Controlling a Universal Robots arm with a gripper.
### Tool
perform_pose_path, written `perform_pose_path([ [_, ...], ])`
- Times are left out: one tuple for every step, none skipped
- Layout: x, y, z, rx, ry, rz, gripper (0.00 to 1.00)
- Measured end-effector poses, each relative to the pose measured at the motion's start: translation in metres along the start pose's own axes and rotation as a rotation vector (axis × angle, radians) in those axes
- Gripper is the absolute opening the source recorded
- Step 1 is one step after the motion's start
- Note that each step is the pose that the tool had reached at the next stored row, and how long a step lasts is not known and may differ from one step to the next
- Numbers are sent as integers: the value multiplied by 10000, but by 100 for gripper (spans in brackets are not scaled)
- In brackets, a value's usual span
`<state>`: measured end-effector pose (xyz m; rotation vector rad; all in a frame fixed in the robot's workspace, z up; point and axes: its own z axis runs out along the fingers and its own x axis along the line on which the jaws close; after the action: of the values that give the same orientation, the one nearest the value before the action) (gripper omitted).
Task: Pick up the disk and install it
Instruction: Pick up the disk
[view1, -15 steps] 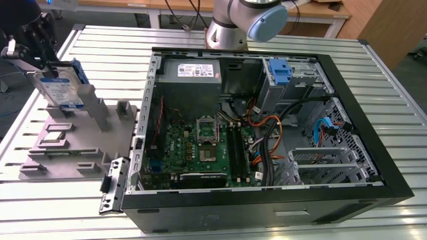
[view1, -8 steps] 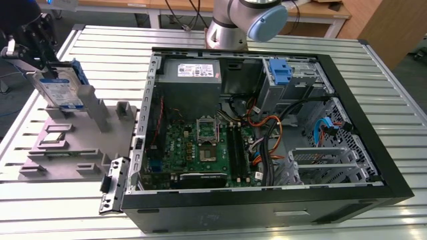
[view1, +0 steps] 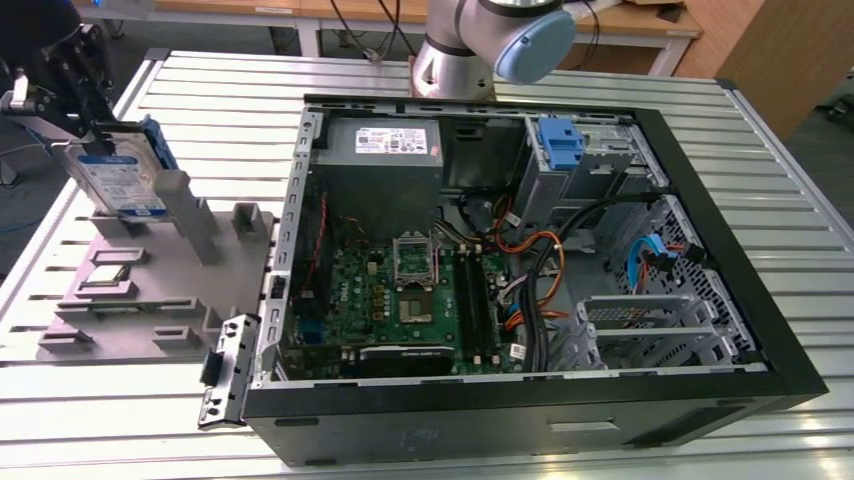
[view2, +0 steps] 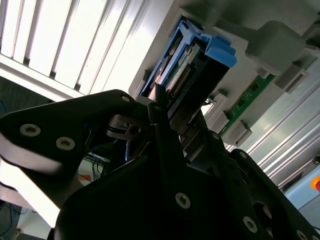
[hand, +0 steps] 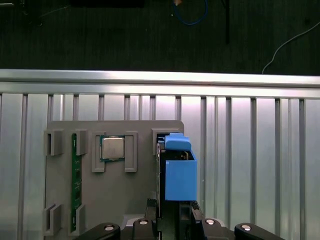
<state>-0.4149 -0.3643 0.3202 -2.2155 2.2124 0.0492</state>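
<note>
I count one disk (view1: 120, 185) and one gripper (view1: 94, 140), mine, on one arm (view1: 494, 40). There is one slatted table (view1: 814, 230). It carries one grey tray (view1: 160, 300) and one open computer case (view1: 763, 330). On the tray I count one processor (hand: 113, 148) and one green memory stick (hand: 76, 180). Inside the case I count one power supply (view1: 380, 150), one motherboard (view1: 387, 300), one blue bracket (view1: 561, 145) and one blue cable (view1: 654, 250). The orange wires (view1: 541, 265) run in a bunch, and I cannot tell how many there are.
</note>
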Motion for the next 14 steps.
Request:
perform_pose_path([
  [0,0,0,0,1,1,35],
  [0,0,0,0,0,1,35],
  [0,0,-1,-2,1,2,35],
  [0,0,-1,-2,1,3,35],
  [0,0,-2,-2,1,3,35],
  [0,0,-2,-2,1,4,35],
  [0,0,-1,-2,1,4,35],
  [0,0,-1,-2,1,5,35],
  [0,0,-2,-2,1,6,35],
  [0,0,-2,-2,1,6,35],
  [0,0,-3,-1,1,6,35],
  [0,0,-12,-5,3,6,35],
  [-1,0,-26,-5,3,7,35],
  [-1,1,-46,-2,2,7,35],
])
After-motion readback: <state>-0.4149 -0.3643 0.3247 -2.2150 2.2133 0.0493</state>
